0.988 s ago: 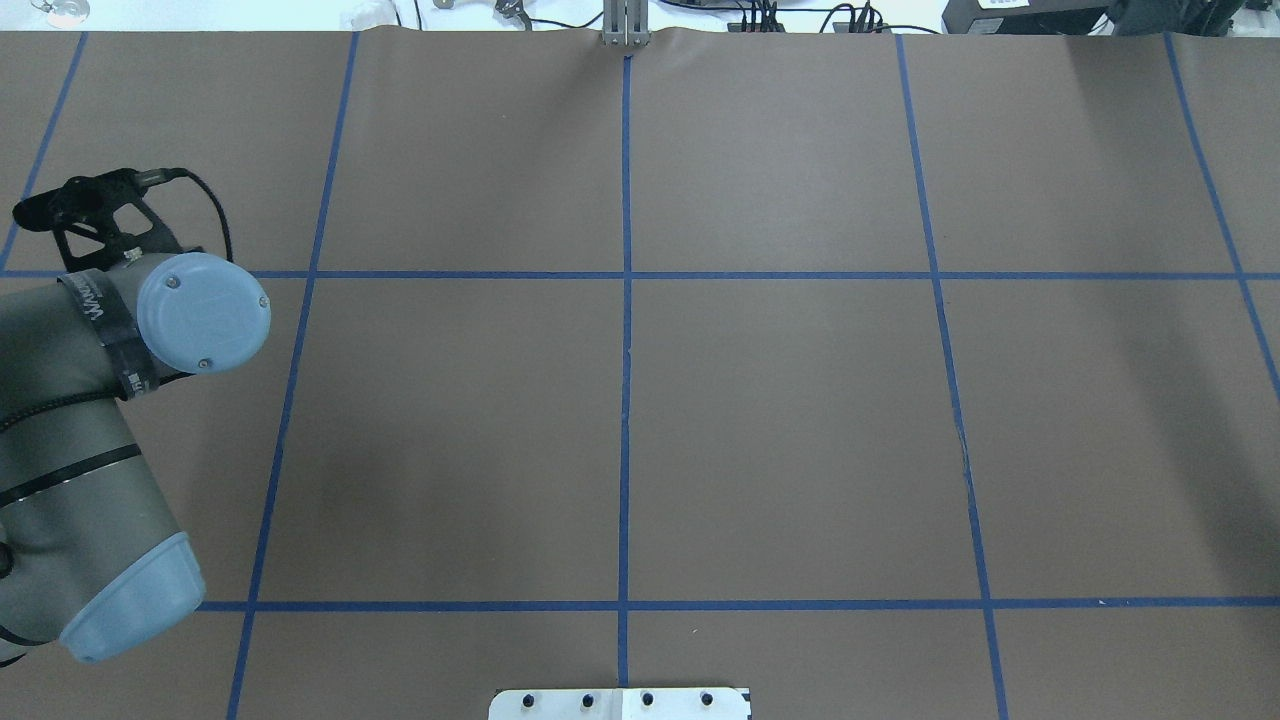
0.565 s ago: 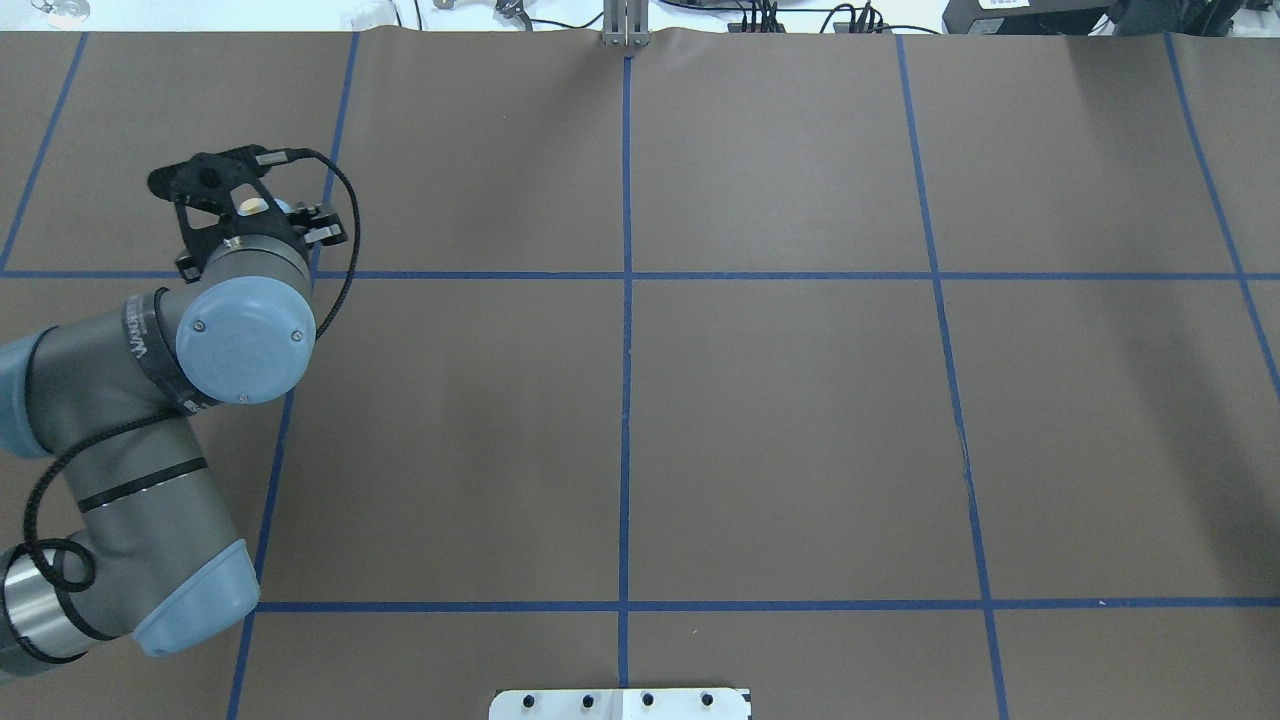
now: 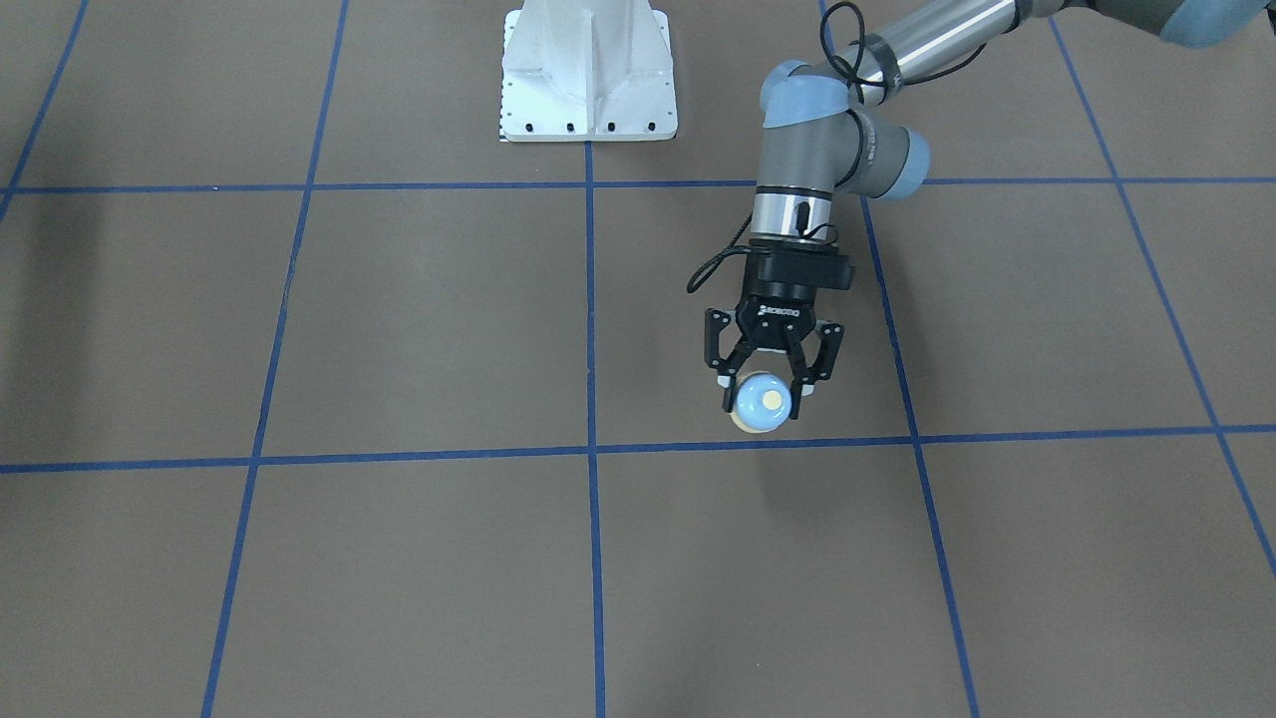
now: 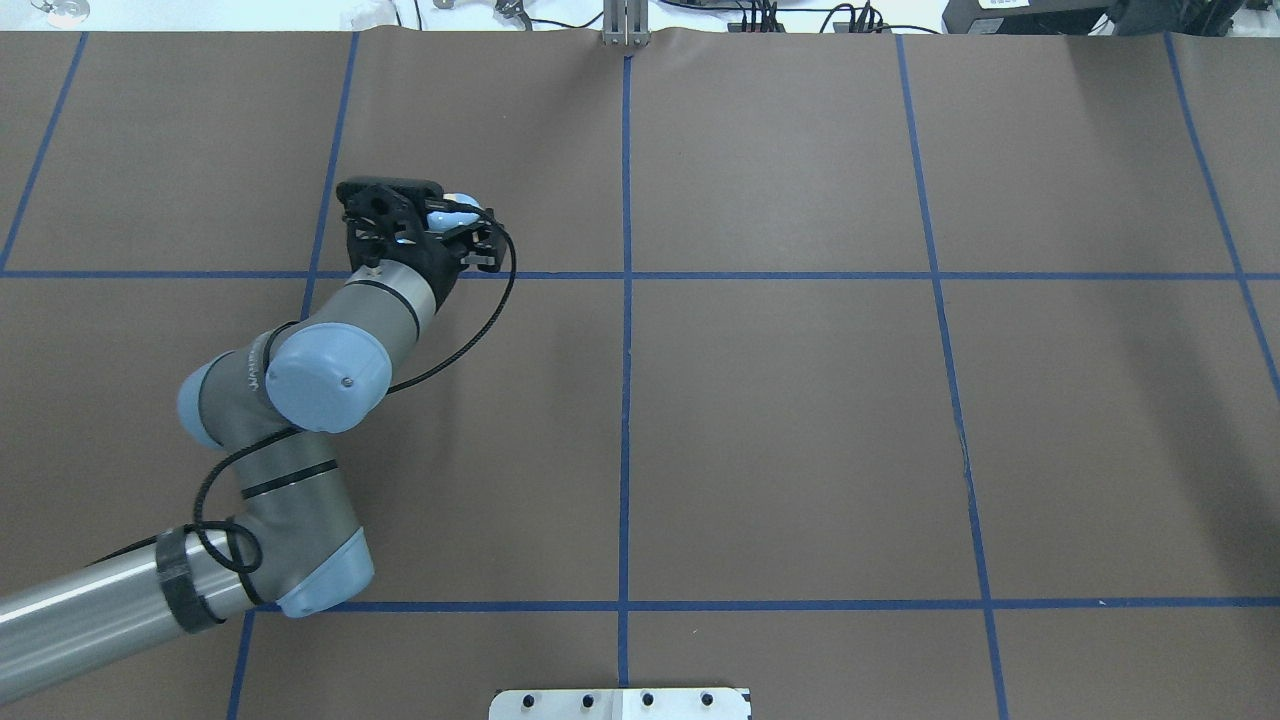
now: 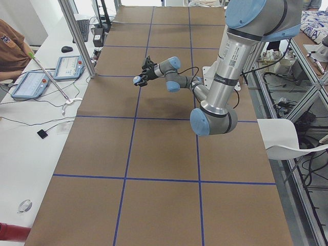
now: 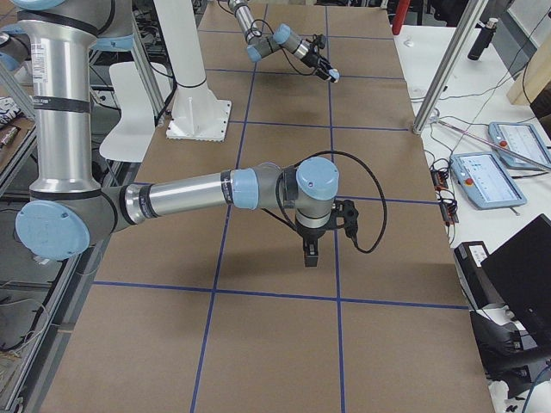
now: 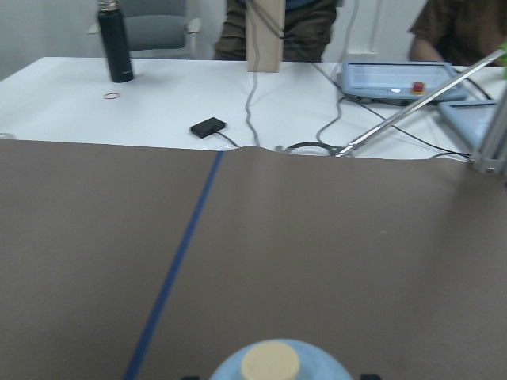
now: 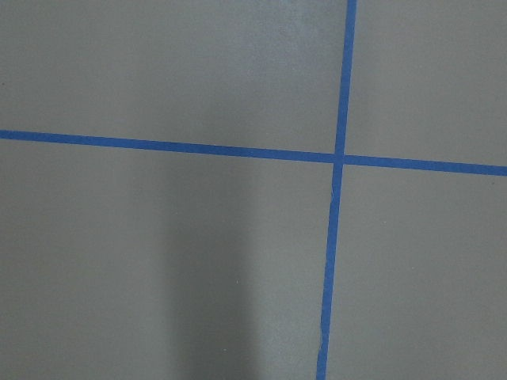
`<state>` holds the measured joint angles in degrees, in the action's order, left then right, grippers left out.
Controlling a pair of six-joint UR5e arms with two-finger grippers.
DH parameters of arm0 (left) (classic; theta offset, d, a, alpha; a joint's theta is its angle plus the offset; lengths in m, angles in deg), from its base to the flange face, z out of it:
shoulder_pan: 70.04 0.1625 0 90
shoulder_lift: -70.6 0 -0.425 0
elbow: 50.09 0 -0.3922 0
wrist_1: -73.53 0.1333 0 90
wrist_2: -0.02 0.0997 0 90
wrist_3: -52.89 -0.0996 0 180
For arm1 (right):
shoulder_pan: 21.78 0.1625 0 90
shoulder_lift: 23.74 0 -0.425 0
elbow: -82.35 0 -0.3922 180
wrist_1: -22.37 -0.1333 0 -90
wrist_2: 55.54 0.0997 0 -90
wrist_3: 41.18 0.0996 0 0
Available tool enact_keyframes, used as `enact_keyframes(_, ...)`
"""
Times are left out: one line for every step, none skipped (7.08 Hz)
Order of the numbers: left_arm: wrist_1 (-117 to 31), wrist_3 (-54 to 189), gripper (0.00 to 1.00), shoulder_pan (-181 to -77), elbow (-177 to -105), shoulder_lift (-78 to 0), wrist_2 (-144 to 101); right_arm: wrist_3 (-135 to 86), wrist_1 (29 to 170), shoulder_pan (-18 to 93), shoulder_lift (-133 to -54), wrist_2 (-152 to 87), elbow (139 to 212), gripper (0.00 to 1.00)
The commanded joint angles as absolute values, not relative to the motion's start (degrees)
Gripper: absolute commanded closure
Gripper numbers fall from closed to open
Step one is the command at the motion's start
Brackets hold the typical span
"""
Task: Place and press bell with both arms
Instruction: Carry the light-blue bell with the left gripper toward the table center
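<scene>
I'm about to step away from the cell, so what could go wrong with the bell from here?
The left gripper pinches the bell by its rounded sides, apparently above the table, so it might slip or land tilted on release. The right arm hangs over a different grid square, so its press may hit off-centre and tip the bell.

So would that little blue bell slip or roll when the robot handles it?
The bell is a smooth dome, so it might slip, though the left fingers pinch it from both sides. It looks rigid and probably light. It seems squat, so set down upright it should sit, not roll.
</scene>
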<state>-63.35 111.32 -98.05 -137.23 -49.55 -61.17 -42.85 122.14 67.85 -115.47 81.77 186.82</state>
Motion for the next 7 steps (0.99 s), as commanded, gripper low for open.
enact_keyframes(-71.2, 107.8, 1.0, -96.1, -133.1, -54.1, -67.6, -42.9, 122.0, 67.9, -115.1, 82.0, 186.2, 0.0)
enact_keyframes(-71.4, 107.7, 1.0, -95.0, -132.0, -55.8, -67.8, -42.9, 122.1, 67.9, -115.1, 82.1, 186.1, 0.0)
enact_keyframes(-71.8, 106.9, 1.0, -93.4, -129.2, -57.6, -67.4, -42.9, 122.1, 67.9, -115.2, 82.1, 186.1, 0.0)
enact_keyframes(-75.8, 106.8, 1.0, -92.5, -121.9, -62.5, -67.2, -42.9, 122.2, 67.8, -115.2, 82.2, 186.0, 0.0)
enact_keyframes(-76.9, 106.6, 1.0, -92.2, -118.0, -64.7, -67.0, -42.9, 122.2, 67.9, -115.2, 82.3, 185.9, 0.0)
enact_keyframes(-76.8, 106.5, 1.0, -92.2, -117.8, -64.7, -67.0, -42.9, 122.2, 67.9, -115.2, 82.3, 185.5, 0.0)
enact_keyframes(-76.8, 104.1, 1.0, -91.9, -117.6, -64.9, -67.0, -42.9, 122.2, 67.8, -115.2, 82.3, 185.1, 0.0)
